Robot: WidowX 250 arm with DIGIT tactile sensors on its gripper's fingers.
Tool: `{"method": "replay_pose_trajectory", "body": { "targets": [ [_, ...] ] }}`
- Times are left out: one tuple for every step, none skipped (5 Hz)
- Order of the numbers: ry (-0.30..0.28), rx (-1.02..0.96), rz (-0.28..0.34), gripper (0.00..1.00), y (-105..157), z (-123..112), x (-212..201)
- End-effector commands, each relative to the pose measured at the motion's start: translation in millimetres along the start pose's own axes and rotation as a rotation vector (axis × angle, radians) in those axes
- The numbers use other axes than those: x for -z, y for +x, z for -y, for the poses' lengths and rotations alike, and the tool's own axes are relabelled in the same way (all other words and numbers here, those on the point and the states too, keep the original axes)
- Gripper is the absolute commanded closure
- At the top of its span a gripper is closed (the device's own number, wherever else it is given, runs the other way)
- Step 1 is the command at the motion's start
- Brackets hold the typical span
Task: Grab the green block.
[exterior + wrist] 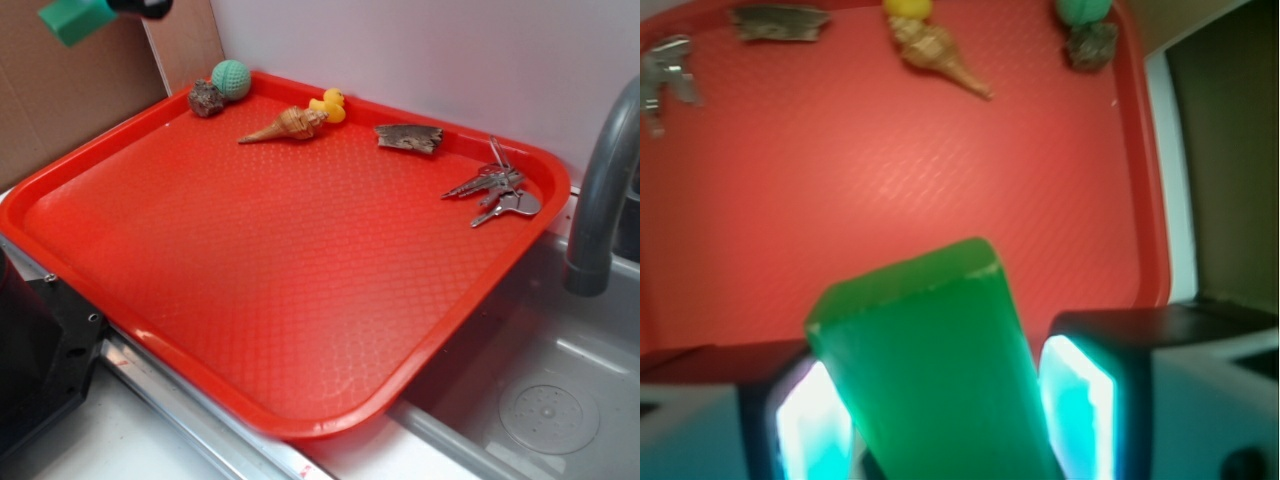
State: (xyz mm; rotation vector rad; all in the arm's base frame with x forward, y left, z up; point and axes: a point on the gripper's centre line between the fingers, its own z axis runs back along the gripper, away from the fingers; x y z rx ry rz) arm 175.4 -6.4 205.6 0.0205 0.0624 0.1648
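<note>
Green block (930,370) above red tray (890,200)

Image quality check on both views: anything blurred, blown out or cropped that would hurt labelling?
Exterior: tray sharp and evenly lit; the gripper holding the green block is cut off at the top edge. Wrist: block fills the foreground, soft; finger pads glow overexposed; seashell and keys blurred.

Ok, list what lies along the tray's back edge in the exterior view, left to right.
Rock → teal knitted ball → seashell → yellow rubber duck → piece of bark → keys, all resting on the red tray.
</note>
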Motion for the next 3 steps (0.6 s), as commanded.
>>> {"method": "replay_pose_trajectory", "body": {
  "targets": [
    [-0.1,0.081,0.028,1.0,-2.4,15.4,-32.6],
    [-0.124,0.133,0.096,1.0,-5.4,13.1,-43.3],
    [-0.106,0.11,0.11,1.0,-1.2,11.1,-42.1]
  ]
}}
